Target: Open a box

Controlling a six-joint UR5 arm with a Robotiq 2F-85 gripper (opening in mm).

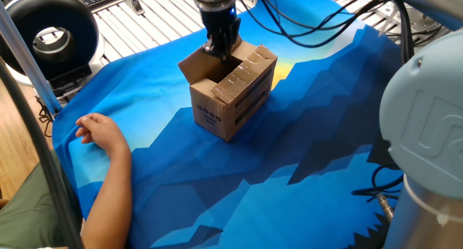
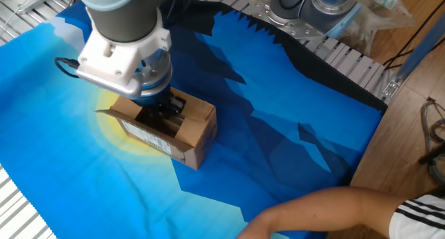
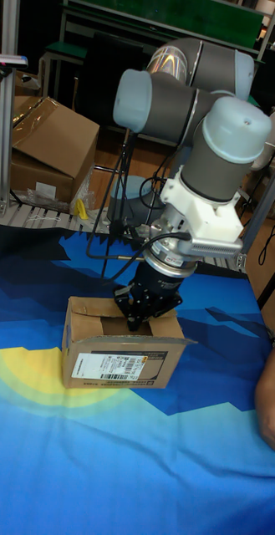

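- The desk (image 1: 145,32) carries a blue cloth (image 1: 289,148) with a mountain pattern and a yellow patch.
- The UR5 arm (image 3: 196,117) reaches down over the cloth from above.
- The box (image 1: 233,86) stands on the cloth, partly on the yellow patch. Its top flaps are open, and one flap stands up on the side towards the person.
- A person's hand (image 1: 98,129) rests flat on the cloth, well apart from the box.
- The tool (image 1: 219,50) is at the box opening, with its tip inside the top. Its fingers are closed.
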